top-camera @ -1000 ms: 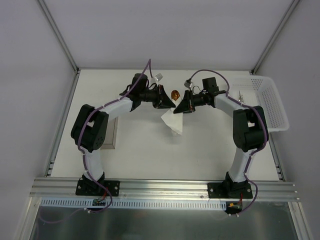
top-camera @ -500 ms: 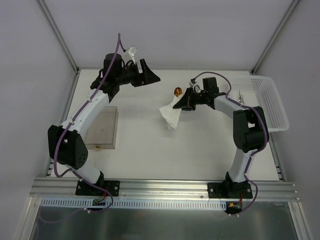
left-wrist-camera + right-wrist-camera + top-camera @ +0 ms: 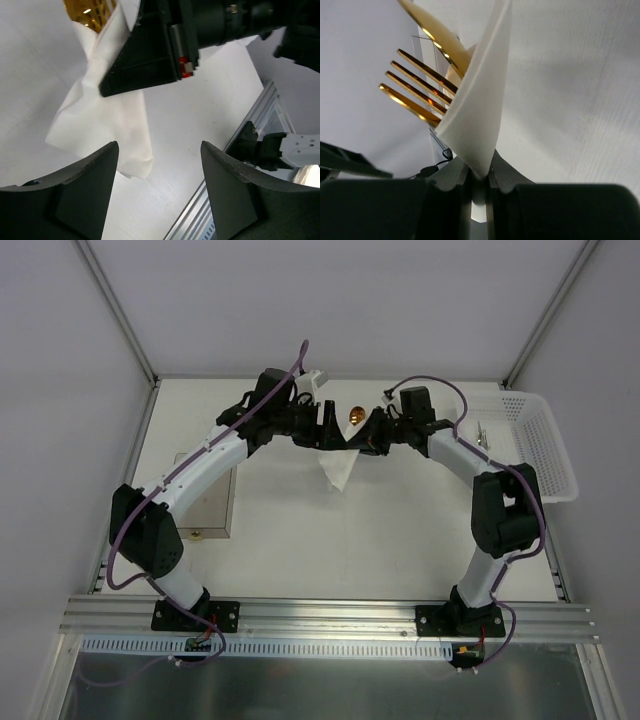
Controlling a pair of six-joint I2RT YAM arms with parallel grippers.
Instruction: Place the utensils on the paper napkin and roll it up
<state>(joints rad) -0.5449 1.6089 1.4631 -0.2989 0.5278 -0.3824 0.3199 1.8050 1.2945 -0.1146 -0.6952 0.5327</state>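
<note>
Napkin [image 3: 479, 107] in your right gripper [image 3: 480, 172]: the jaws are pressed together on a folded edge of the white sheet, which rises from the fingertips in the right wrist view. Out of the fold stick the gold fork [image 3: 415, 82], four tines showing, and beside it the smooth end of a gold spoon-like piece [image 3: 435, 35]. Their handles are hidden inside the paper.

From above, you see the napkin hanging crumpled from that gripper over the far middle of the table [image 3: 400, 540], with a gold tip showing just behind it. You cannot tell whether its lower corner touches the surface.

Your left gripper [image 3: 159, 147] faces the right one at close range, its jaws spread wide, with the sheet just beyond its fingertips.

Off to the far right sits a white perforated basket [image 3: 545, 455] with a small silvery item inside, too small to name. On the left a flat grey slab [image 3: 218, 502] lies on the table, partly under your left arm.
</note>
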